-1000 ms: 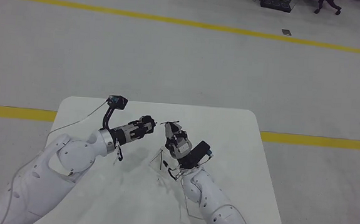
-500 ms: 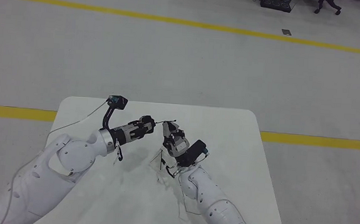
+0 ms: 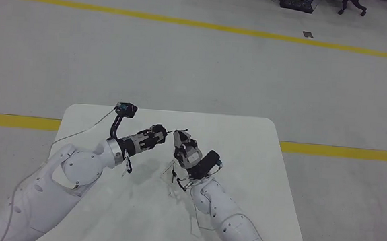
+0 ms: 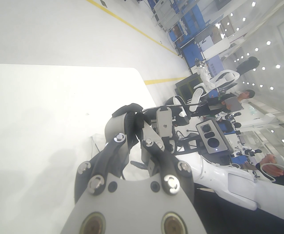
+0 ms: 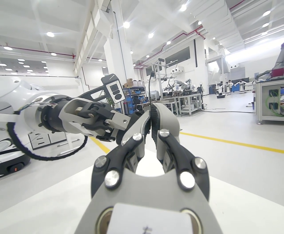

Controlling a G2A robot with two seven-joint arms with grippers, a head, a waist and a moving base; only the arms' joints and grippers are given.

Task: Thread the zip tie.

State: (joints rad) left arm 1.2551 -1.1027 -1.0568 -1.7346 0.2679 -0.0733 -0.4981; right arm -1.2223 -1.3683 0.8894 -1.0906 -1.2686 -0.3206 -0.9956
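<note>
A thin black zip tie [image 3: 183, 130] is held in the air above the middle of the white table [image 3: 259, 145], between the two grippers. My left gripper [image 3: 163, 132] comes in from the left, shut, with the tie's strap leading out of its tip. My right gripper [image 3: 179, 140] stands right beside it, nearly tip to tip. In the right wrist view the zip tie [image 5: 150, 88] sticks straight up from between the pressed fingertips of the right gripper [image 5: 151, 115], and the left gripper [image 5: 133, 117] is just beside them. How the left gripper [image 4: 133, 115] clamps the strap is hidden.
A small clear holder [image 3: 174, 172] with a few dark bits stands on the table just below the grippers. The table's right edge lies clear of both arms. The yellow floor line [image 3: 340, 152] runs past behind the table.
My right gripper has shifted a little to the left, closing on the left gripper's tip. The left arm has stayed still.
</note>
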